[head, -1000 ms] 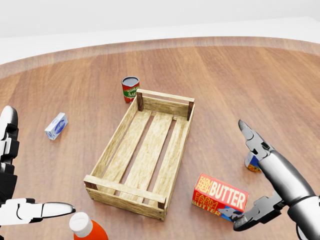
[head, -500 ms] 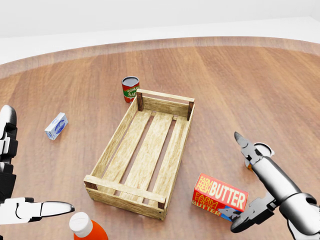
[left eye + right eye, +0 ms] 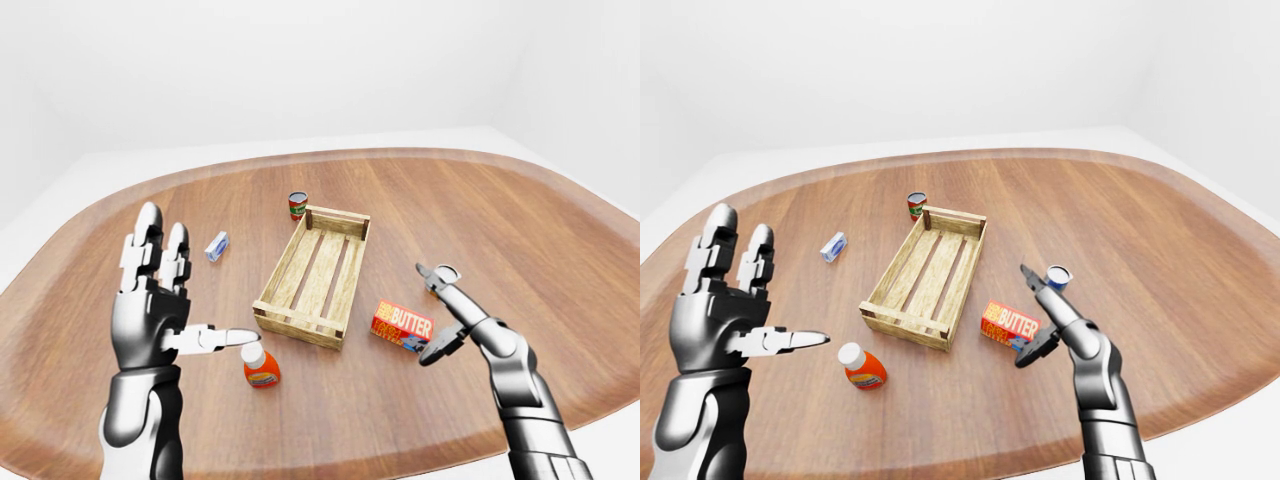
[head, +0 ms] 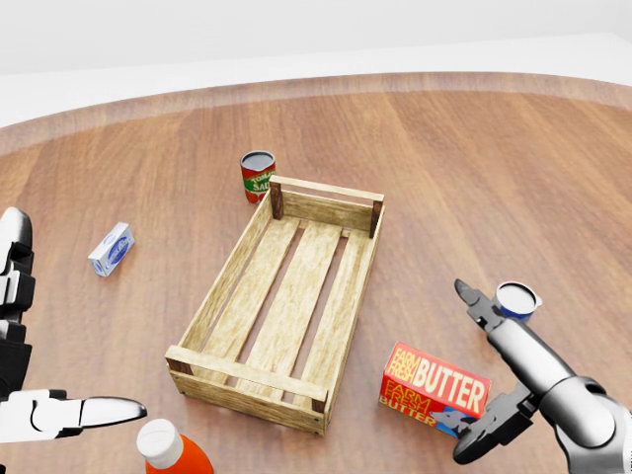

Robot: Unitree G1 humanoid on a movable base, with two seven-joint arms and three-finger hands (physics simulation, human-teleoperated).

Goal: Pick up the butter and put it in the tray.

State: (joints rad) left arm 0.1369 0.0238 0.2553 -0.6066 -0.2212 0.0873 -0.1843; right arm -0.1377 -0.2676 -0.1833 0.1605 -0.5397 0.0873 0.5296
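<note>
On the big round wooden table (image 4: 474, 158) sits a long wooden tray (image 4: 279, 304) made of slats, with nothing inside it. Just to the right of the tray's near corner in the head view lies the butter (image 4: 434, 386), a red box flat on the table, outside the tray. The right hand (image 4: 494, 370) is right beside the butter, at its right end. Its fingers (image 4: 472, 297) are spread wide open, one pointing up the view and a dark one low by the box's corner, and it holds nothing. I cannot tell if that low finger touches the box. A small blue can (image 4: 517, 299) stands just past the hand. The left hand (image 3: 155, 300) is up in the air at the left, open with fingers straight, holding nothing. Below it stands an orange bottle (image 3: 260, 365) with a white cap. A red soup can (image 4: 258, 176) stands at the tray's far end, and a small blue and white box (image 4: 111, 248) lies well to the left
</note>
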